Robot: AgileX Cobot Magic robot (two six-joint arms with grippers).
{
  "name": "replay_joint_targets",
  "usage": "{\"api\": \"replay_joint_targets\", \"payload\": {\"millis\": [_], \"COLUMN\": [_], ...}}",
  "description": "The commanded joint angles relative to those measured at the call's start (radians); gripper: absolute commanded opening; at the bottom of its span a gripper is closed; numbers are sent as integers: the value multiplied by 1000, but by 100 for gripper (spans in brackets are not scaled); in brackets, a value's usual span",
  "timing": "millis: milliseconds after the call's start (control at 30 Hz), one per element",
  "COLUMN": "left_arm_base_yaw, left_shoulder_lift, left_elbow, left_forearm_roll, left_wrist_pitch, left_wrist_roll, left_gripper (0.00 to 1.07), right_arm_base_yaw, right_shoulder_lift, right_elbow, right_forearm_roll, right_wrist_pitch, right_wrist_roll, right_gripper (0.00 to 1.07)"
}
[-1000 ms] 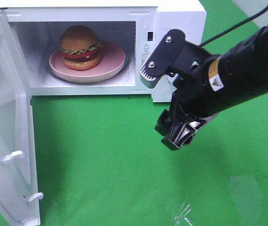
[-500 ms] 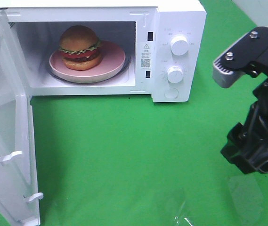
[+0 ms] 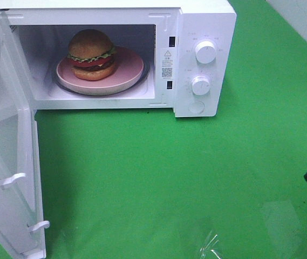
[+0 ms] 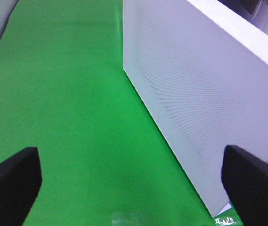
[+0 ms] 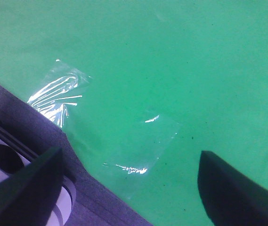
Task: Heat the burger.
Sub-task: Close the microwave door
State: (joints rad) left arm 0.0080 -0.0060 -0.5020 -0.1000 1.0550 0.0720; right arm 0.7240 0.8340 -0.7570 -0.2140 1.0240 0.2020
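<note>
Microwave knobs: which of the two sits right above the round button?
The lower knob; it sits just above the round button, while the upper knob is nearer the top of the microwave.

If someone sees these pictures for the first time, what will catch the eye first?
The burger stands out first, sitting on a pink plate inside the white microwave at the back of the green cloth. Next is the microwave door, swung wide open on the left of the high view.
</note>
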Motion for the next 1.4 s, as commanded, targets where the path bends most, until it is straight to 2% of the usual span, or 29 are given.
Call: {"api": "replay_joint_targets", "payload": {"millis": [33, 167, 233, 267, 300, 400, 467, 500, 533, 567, 633, 667, 767, 1267, 1400], "left_arm_base_yaw": [0, 0, 0, 0, 0, 0, 0, 0, 0, 0, 0, 0, 0, 0, 0], "left_shoulder_lift": [-21, -21, -21, -21, -21, -21, -21, -21, -21, -21, -21, -21, -21, -21, -21], "left_elbow": [4, 4, 4, 4, 4, 4, 4, 4, 4, 4, 4, 4, 4, 4, 4], "left_forearm_roll": [-3, -3, -3, -3, -3, -3, -3, -3, -3, -3, -3, -3, -3, -3, -3], "left_wrist_pitch": [-14, -14, -14, -14, -14, -14, -14, -14, -14, -14, -14, -14, -14, -14, -14], "left_wrist_roll": [-1, -1, -1, -1, -1, -1, -1, -1, -1, -1, -1, -1, -1, -1, -2], "left_gripper": [96, 96, 96, 96, 96, 96, 96, 96, 96, 96, 96, 96, 96, 96, 96], "right_arm_base_yaw": [0, -16, -120, -120, -189, -216, -332, -332, -377, -377, -444, -444, -523, -622, -629], "right_shoulder_lift": [-45, -91, -140, -140, -178, -200, -298, -298, -352, -352, -439, -439, -557, -861, -865], "right_elbow": [6, 6, 22, 22, 48, 60, 126, 126, 151, 151, 185, 185, 220, 246, 250], "right_forearm_roll": [13, 19, 47, 47, 46, 45, 46, 46, 46, 46, 46, 46, 53, 117, 117], "right_wrist_pitch": [18, 26, 28, 28, 27, 27, 27, 27, 27, 27, 19, 19, -4, -20, -19], "right_wrist_roll": [5, 5, 4, 4, 3, 1, -2, -2, -3, -3, -3, -3, -3, -56, -59], "right_gripper": [76, 76, 76, 76, 76, 76, 76, 76, 76, 76, 76, 76, 76, 76, 76]}}
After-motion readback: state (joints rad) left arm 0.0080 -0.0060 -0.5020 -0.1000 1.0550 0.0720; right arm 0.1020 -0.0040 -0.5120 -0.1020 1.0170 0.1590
